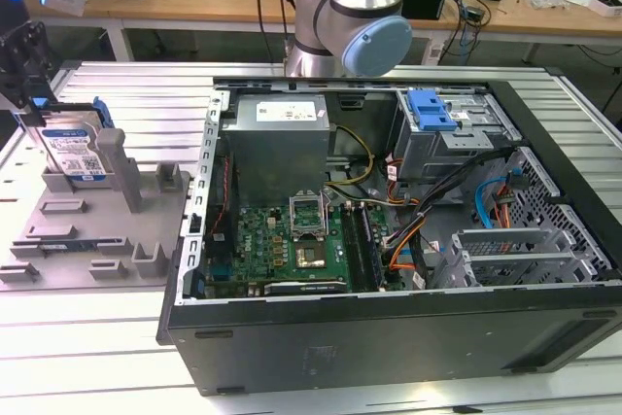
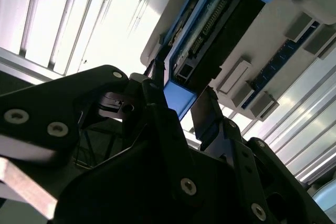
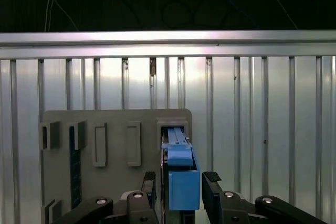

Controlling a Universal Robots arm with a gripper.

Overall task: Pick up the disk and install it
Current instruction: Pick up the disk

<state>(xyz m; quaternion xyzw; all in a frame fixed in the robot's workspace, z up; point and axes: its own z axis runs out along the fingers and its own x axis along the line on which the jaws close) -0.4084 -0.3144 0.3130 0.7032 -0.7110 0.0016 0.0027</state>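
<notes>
Disk [image 1: 73,148] stands on edge in the grey holder plate [image 1: 107,240] on the worktop [image 1: 146,89], at the exterior view's left, well apart from the open computer case [image 1: 389,328]. Gripper [image 1: 24,94] hangs over it. The fingers [image 3: 211,181] straddle the blue frame, open with a thin gap each side, holding nothing. Risk: an off-centre close could tilt the disk and jam it in its slot, and a shallow hold on smooth plastic could slip.

- The disk [image 1: 74,155] is a silver drive with a white-and-blue label and a bright blue frame.
- It stands on edge in the grey fixture plate [image 1: 107,228], at the exterior view's left.
- Both wrist views show its blue end [image 2: 178,97] [image 3: 182,182].
</notes>
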